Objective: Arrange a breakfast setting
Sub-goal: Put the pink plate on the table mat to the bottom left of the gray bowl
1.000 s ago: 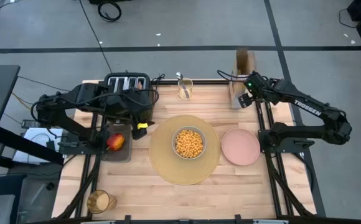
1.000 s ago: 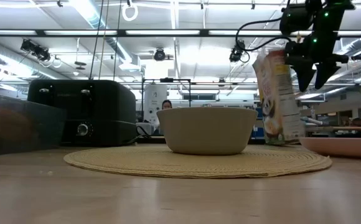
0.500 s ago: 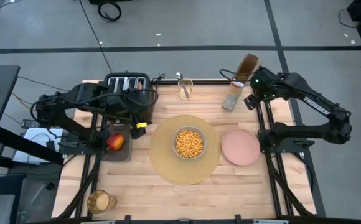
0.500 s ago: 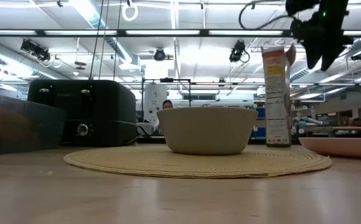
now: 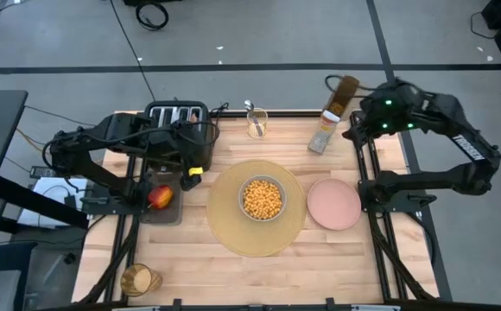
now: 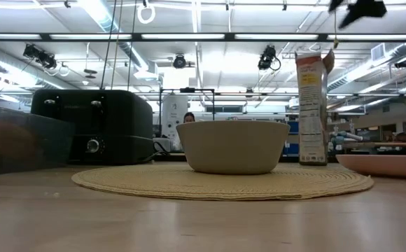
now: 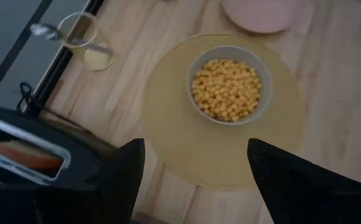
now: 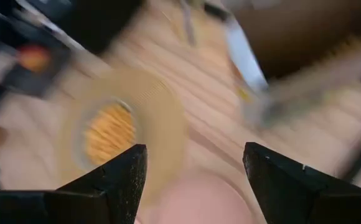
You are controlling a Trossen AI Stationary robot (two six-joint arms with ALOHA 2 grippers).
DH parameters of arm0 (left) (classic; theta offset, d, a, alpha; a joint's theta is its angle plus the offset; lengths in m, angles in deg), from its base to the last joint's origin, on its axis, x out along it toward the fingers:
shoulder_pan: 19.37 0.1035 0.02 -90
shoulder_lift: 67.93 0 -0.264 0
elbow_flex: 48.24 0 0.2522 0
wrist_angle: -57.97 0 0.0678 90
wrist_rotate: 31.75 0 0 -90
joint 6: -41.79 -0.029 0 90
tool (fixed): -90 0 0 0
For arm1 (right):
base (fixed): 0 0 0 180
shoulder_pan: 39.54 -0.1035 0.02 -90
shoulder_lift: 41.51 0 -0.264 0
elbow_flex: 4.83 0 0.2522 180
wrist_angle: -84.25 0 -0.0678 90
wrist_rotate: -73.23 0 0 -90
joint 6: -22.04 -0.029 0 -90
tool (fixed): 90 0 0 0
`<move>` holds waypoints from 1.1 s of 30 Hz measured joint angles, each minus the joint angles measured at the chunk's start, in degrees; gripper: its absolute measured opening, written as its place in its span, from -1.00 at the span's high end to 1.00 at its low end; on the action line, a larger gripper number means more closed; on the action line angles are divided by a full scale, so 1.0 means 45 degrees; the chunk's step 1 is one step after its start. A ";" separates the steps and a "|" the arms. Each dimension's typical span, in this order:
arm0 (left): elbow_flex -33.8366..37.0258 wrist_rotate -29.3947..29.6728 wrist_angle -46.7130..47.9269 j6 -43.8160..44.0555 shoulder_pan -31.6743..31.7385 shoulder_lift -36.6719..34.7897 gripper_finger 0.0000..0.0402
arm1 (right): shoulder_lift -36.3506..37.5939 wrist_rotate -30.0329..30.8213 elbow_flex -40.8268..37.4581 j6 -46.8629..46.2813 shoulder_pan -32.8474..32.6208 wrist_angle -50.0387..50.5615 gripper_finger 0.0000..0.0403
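Standing upright near the table's far edge, cereal box (image 5: 324, 136), clear of the right gripper (image 5: 352, 131), fingers spread wide and empty, raised just beside it. White bowl (image 5: 263, 198) of yellow cereal centred on the tan placemat (image 5: 225, 221); pink plate (image 5: 333, 204) just right of the mat. Red apple (image 5: 159, 197) on a dark tray at the left edge, amber glass (image 5: 138, 279) at the near left corner, spoon in a clear glass (image 5: 256, 123) beside the black toaster (image 5: 178, 114). Left gripper (image 5: 188, 173) parked by the toaster, fingers apart, nothing held.
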 joint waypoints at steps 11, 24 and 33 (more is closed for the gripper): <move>0.3868 0.1025 -0.2214 0.2658 0.3980 -0.0325 -0.45 | -0.0023 0.0465 0.1391 -0.0961 -0.3150 -0.6702 -0.31; 0.8371 0.2028 -0.6715 0.6180 0.7752 -0.0228 -0.39 | -0.1260 0.0758 0.1391 -0.0264 -0.4419 -0.8574 -0.31; 0.8934 0.3121 -0.7992 0.6116 0.7925 -0.0232 0.00 | -0.1917 0.0752 0.1386 0.0898 -0.4448 -0.8574 -0.31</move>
